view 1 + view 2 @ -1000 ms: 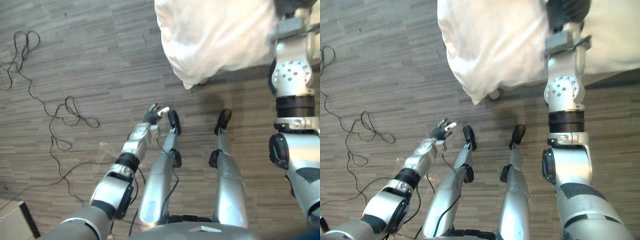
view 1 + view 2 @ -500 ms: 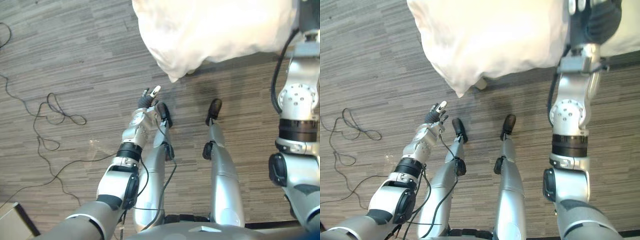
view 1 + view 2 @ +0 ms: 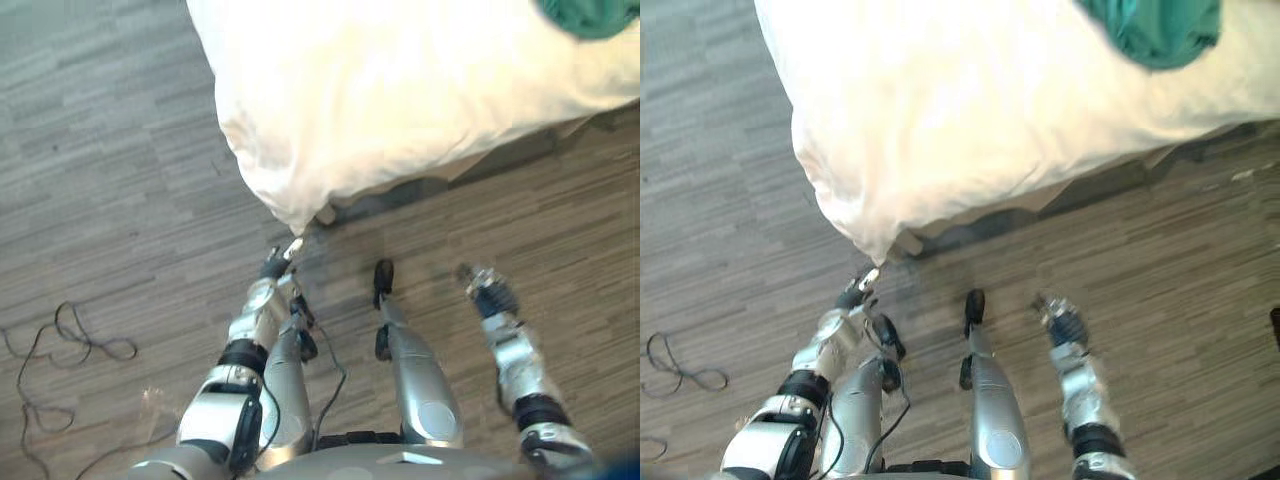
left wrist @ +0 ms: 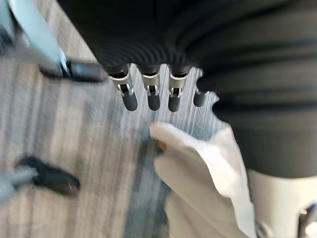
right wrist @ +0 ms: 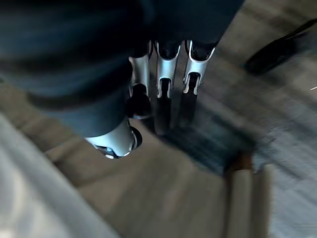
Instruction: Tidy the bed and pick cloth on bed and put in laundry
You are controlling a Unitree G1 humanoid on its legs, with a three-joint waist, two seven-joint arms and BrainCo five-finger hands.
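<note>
A green cloth [image 3: 1160, 30] lies on the bed's white duvet [image 3: 400, 100] at the far right. The duvet's corner [image 4: 208, 168] hangs over the bed's near left end. My left hand [image 3: 272, 268] hangs just below that corner with straight fingers [image 4: 148, 94], open and holding nothing. Over the floor to the right, well short of the bed, my right hand [image 3: 487, 295] hangs low. Its fingers [image 5: 166, 94] point down at a slant with nothing between them.
The bed fills the upper part of the view, and its near edge runs slantwise from the left corner to the right. A short wooden bed leg [image 3: 905, 243] stands under the corner. Grey wood-plank floor [image 3: 100, 200] spreads to the left and in front.
My right arm has come down from the bed to hang over the floor, and its fingers have loosened. The camera has shifted, so more of the bed and the green cloth show.
</note>
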